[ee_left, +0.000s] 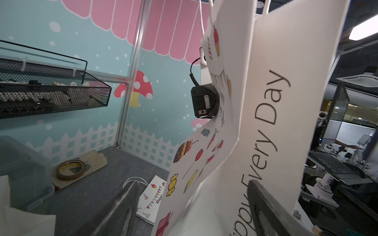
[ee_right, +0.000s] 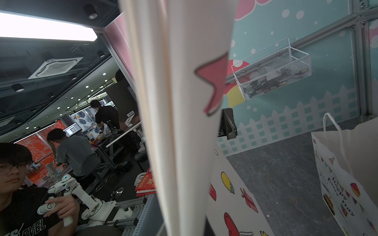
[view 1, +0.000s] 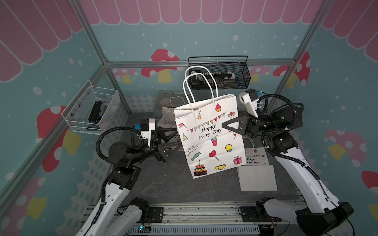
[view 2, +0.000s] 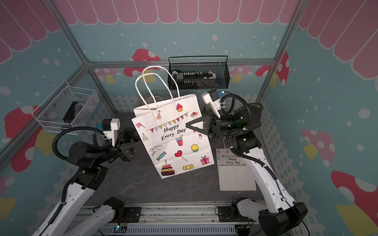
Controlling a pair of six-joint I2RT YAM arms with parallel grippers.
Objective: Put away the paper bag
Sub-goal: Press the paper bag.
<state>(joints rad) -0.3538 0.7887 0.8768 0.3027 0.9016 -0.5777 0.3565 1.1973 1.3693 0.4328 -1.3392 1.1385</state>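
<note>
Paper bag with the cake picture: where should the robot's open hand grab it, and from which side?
Grab the paper bag by its free side edge, coming in sideways from the robot's left. It hangs tilted, its free side bulging a little open, but that edge should fit between the left gripper's open jaws. The right gripper pinches the opposite edge.

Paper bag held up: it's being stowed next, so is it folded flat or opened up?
Nearly flat: paper bag mouth gapes slightly in both top views; right gripper pinches its pressed side pleats.
</note>
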